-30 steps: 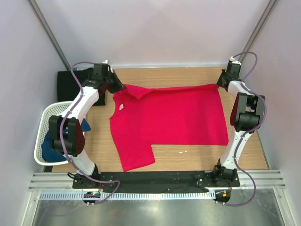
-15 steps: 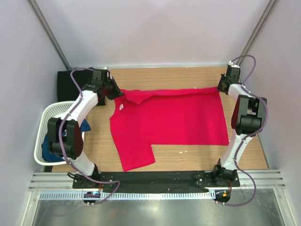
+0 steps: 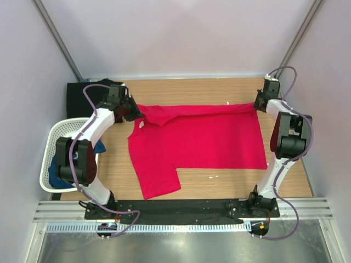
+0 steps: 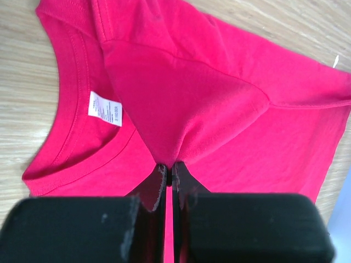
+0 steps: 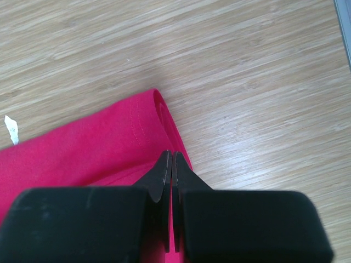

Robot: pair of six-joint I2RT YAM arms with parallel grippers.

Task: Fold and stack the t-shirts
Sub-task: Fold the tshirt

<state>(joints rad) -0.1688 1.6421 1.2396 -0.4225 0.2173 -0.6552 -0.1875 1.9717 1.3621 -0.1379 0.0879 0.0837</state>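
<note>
The red t-shirt (image 3: 197,139) lies spread on the wooden table, neck to the left, with its white neck label (image 4: 104,108) showing. Its far edge is folded over toward me. My left gripper (image 3: 134,112) is shut on the far shoulder of the red t-shirt (image 4: 186,104). My right gripper (image 3: 256,104) is shut on the far hem corner of the red t-shirt (image 5: 98,148). The black t-shirt (image 3: 82,93) lies at the far left corner. The dark blue t-shirt (image 3: 57,171) lies in the white mesh basket (image 3: 50,143).
The white mesh basket hangs off the table's left edge. A small white scrap (image 3: 214,176) lies on the wood near the shirt's front edge. Grey walls close in the sides and back.
Both grippers have moved toward me with the shirt's far edge, so the folded strip along the far side has grown wider.
</note>
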